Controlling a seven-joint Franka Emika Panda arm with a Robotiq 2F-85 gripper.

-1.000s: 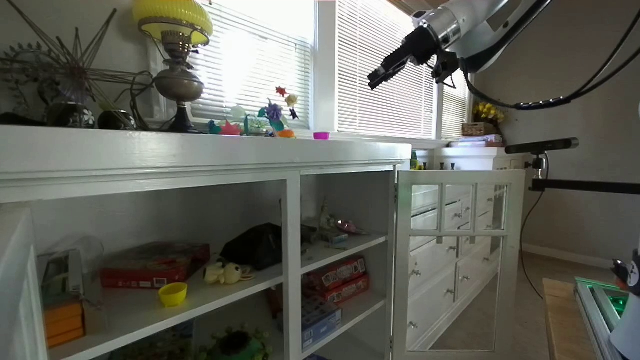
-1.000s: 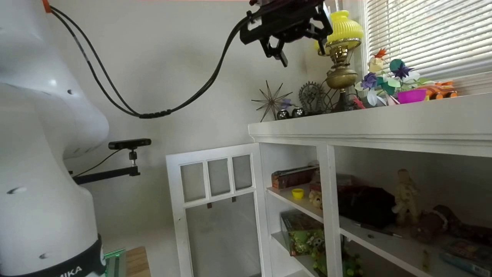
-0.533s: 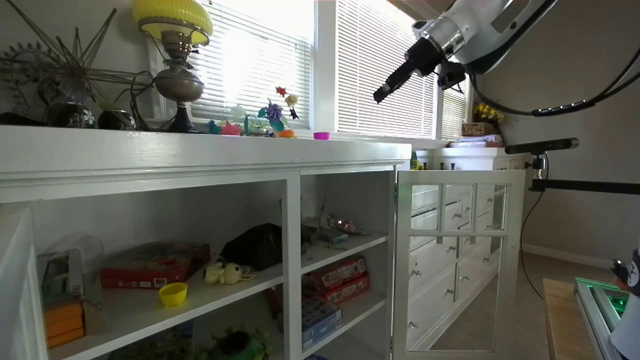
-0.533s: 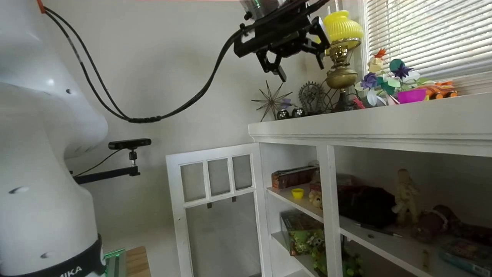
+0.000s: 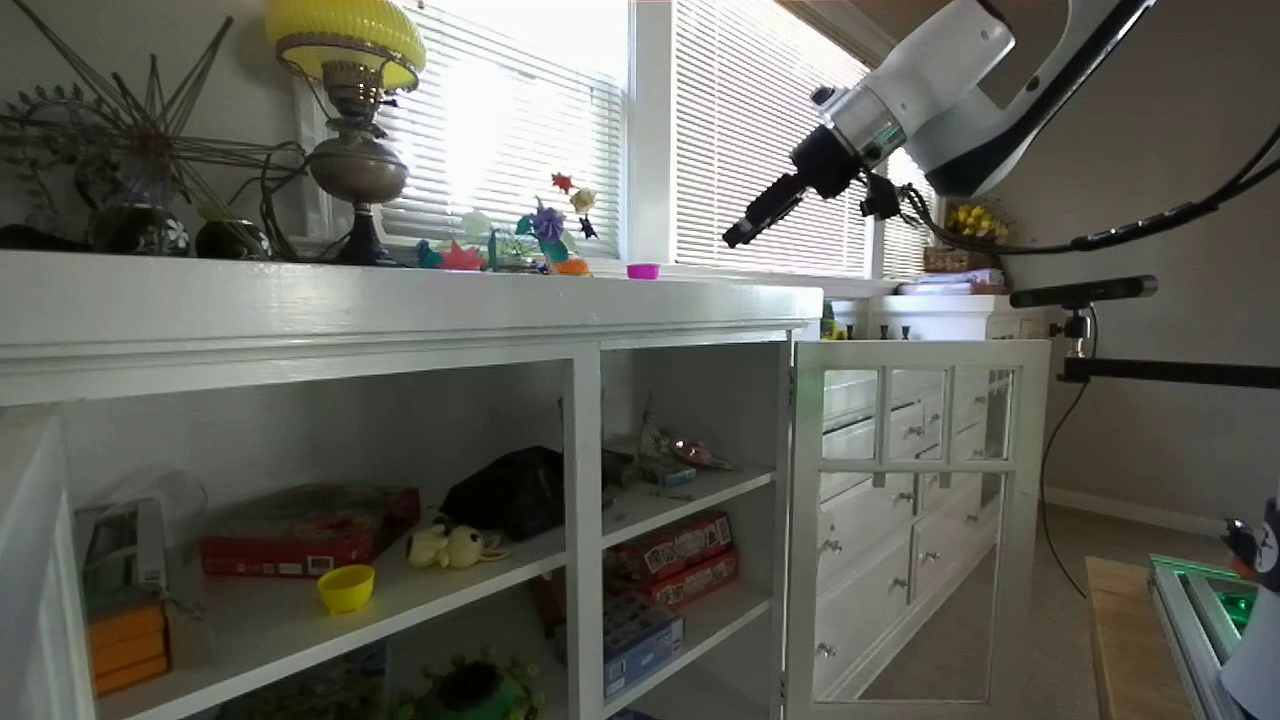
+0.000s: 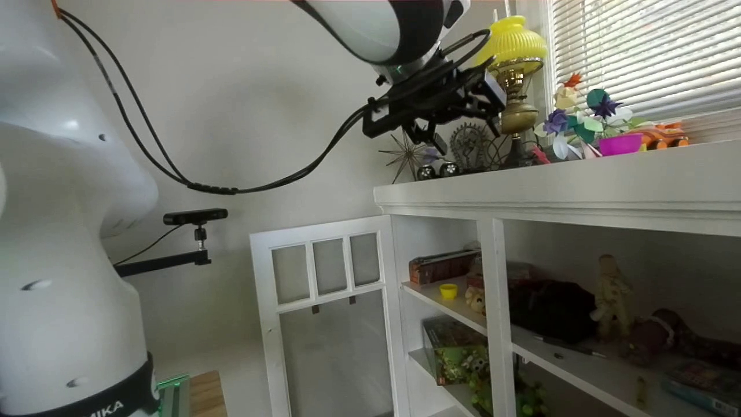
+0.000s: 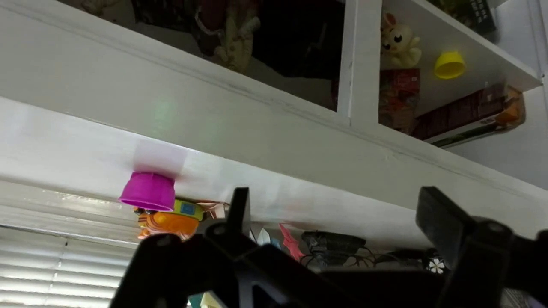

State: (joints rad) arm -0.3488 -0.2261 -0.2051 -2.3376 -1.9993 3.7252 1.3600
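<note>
My black gripper (image 5: 738,236) is open and empty in the air above the white cabinet's top (image 5: 430,300). It also shows in an exterior view (image 6: 468,138) with its fingers apart, and in the wrist view (image 7: 335,192) with nothing between the wide-set fingertips. A magenta cup (image 7: 149,191) stands on the cabinet top, left of the fingers in the wrist view; it shows in both exterior views (image 5: 643,271) (image 6: 620,145). An orange toy (image 7: 168,224) and paper flowers (image 6: 605,108) are beside it. A yellow cup (image 5: 346,590) sits on the shelf inside, also visible in the wrist view (image 7: 449,65).
A yellow-shaded lamp (image 5: 362,175) and a spiky ornament (image 5: 150,145) stand on the cabinet top. A glass-paned door (image 5: 808,560) stands open. The shelves hold a red box (image 5: 285,545), a pale plush toy (image 5: 452,547) and a black bag (image 5: 510,490). Window blinds (image 5: 770,150) are behind.
The gripper has come down toward the cabinet top, and its wrist has tilted. More of the arm shows in both exterior views. The fingers stay open; the objects have not moved.
</note>
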